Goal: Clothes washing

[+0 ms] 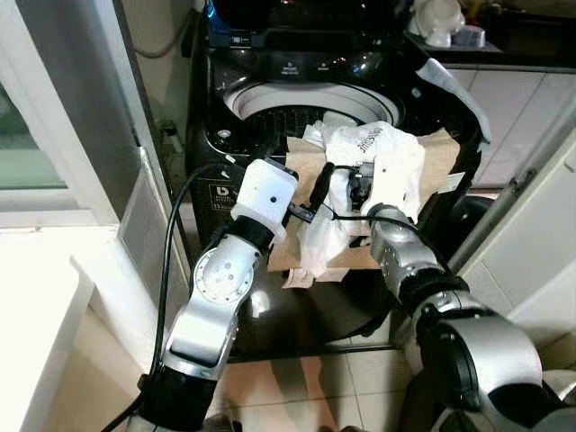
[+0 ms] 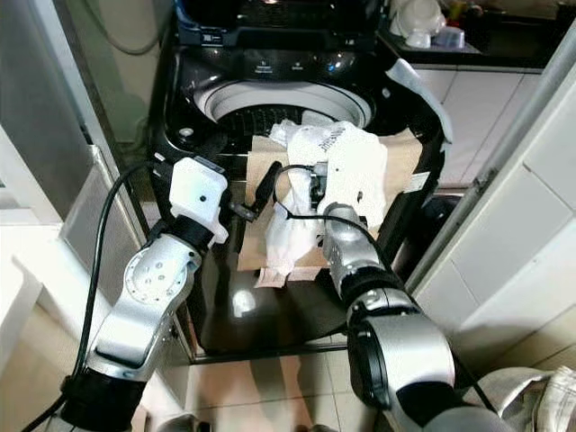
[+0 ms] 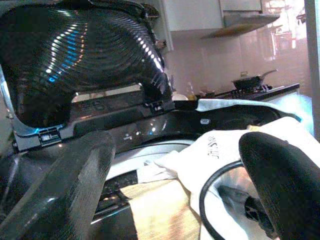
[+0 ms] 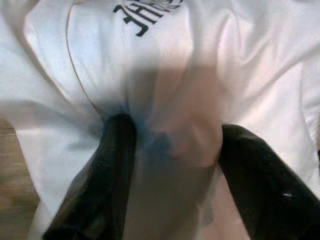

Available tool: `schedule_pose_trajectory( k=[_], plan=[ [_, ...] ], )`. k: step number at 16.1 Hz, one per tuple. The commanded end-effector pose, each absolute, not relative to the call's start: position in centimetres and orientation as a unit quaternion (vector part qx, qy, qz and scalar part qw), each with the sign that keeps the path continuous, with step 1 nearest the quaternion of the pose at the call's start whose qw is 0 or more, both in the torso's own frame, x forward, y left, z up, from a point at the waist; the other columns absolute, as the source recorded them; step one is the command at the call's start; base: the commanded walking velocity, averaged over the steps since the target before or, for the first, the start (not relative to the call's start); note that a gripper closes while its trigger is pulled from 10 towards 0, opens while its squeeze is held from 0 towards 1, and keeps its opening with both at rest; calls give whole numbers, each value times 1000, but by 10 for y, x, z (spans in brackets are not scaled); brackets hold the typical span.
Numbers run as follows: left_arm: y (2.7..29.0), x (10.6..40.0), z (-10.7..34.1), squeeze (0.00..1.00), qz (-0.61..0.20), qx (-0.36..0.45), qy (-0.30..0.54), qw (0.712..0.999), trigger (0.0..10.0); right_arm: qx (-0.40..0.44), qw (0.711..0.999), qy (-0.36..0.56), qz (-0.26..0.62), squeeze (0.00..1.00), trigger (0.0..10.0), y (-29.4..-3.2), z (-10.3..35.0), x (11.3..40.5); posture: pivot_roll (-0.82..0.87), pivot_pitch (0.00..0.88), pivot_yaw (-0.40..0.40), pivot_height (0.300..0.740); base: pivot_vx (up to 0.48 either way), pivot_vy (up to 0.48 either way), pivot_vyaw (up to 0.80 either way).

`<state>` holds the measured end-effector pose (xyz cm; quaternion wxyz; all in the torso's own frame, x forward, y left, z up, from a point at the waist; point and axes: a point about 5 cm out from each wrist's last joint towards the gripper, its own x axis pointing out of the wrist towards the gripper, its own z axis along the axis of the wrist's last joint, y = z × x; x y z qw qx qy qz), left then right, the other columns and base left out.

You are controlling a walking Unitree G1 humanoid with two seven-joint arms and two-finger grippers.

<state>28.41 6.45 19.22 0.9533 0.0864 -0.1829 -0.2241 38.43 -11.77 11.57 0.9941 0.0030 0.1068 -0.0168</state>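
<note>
Washer: top-loading washing machine, black, lid raised at the back, round drum mouth open near its back edge
Left gripper: left gripper sits above the machine's front edge, left of the clothes; its two fingers stand wide apart with nothing between them, the tips just beside the white cloth
Clothes: white T-shirt with dark lettering lies bunched on the front rim, partly over the drum mouth, partly hanging down the front face; beneath it a tan garment is spread across the front rim
Right gripper: right gripper is pressed into the white T-shirt, a fold of cloth bunched between its two fingers, which are part closed on the fabric; I judge this a hold on the shirt
Step in hand: probably moving the shirt off the rim into the drum
How to do it well: keep the pinch firm on a thick fold, lift high enough to clear the rim, carry toward the back edge, and release over the drum mouth; the left gripper could gather the hanging tail so it does not trail outside
Risk: the tan garment may drag along or slip off the front edge
Count: one washing machine, one white T-shirt, one tan garment, two grippers
</note>
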Motion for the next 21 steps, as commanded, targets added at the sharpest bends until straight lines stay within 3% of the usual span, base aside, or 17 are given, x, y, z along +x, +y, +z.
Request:
schedule_pose_trajectory(
  k=[1,11,15,16,17,18,19,20,21],
  plan=[
    [60,282,196,0,-229,85,-190,951,10000,-2,992,120,-24,0,0,-123,120,388,43,0,-38,740,0,0,0],
    [66,280,196,0,-208,89,-189,955,10000,-71,993,-67,62,0,0,-89,247,422,99,0,-93,740,0,0,0],
    [65,277,195,0,-207,88,-187,956,10000,-97,987,-113,52,0,0,-91,290,426,107,0,-111,740,0,0,0],
    [66,277,194,0,-200,88,-186,958,10000,-98,986,-125,52,0,3412,-92,298,426,115,0,-121,740,0,0,0],
    [69,278,194,0,-191,88,-185,960,10000,-99,985,-136,46,0,10000,-94,299,426,121,0,-126,740,0,0,0],
    [71,278,194,0,-186,88,-185,961,10000,-98,983,-152,31,0,10000,-97,298,425,121,0,-126,740,0,0,0],
    [72,278,194,0,-184,89,-184,961,10000,-95,977,-189,8,867,10000,-104,301,422,111,0,-122,740,0,0,0],
    [73,279,194,0,-184,89,-184,961,10000,-85,969,-230,-12,1000,10000,-111,303,418,100,0,-118,740,0,0,0],
    [73,279,194,0,-185,89,-184,961,10000,-82,968,-238,-21,1000,10000,-116,295,416,87,0,-106,740,0,0,0]
  ],
)
